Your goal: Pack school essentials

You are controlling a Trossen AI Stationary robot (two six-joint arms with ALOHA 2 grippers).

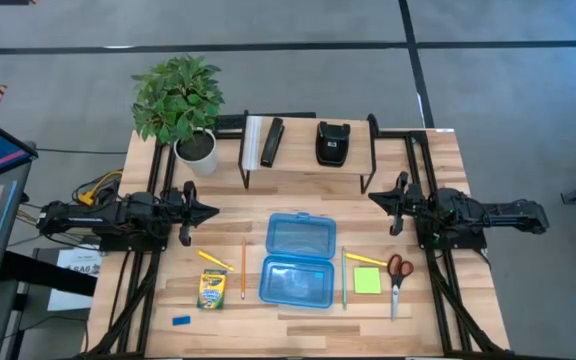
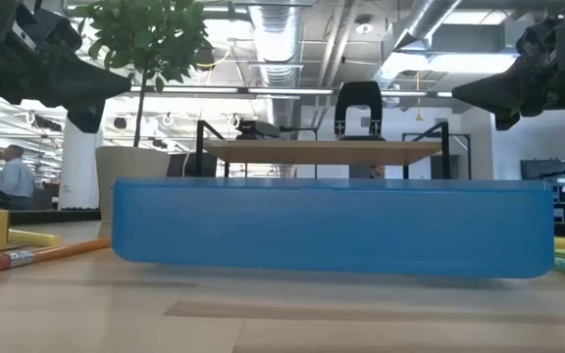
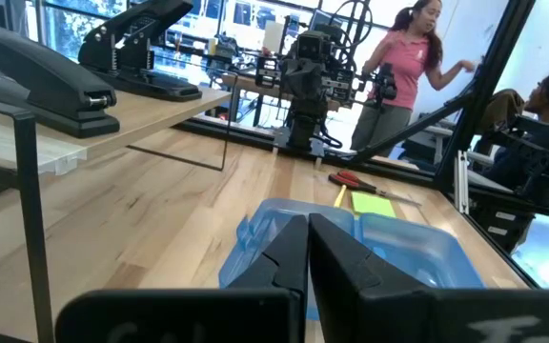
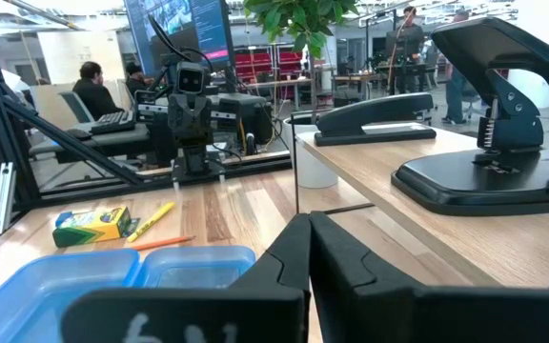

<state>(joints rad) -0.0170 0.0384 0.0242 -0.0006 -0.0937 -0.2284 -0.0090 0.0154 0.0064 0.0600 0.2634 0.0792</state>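
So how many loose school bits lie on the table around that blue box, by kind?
Pencil-like sticks: 3
Teal pen: 1
Crayon box: 1
Sticky-note pad: 1
Scissors: 1
Blue eraser: 1
Total: 8

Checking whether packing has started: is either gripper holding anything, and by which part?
Nothing is held. The left gripper and right gripper are both shut and empty, above the table on either side of the open blue case.
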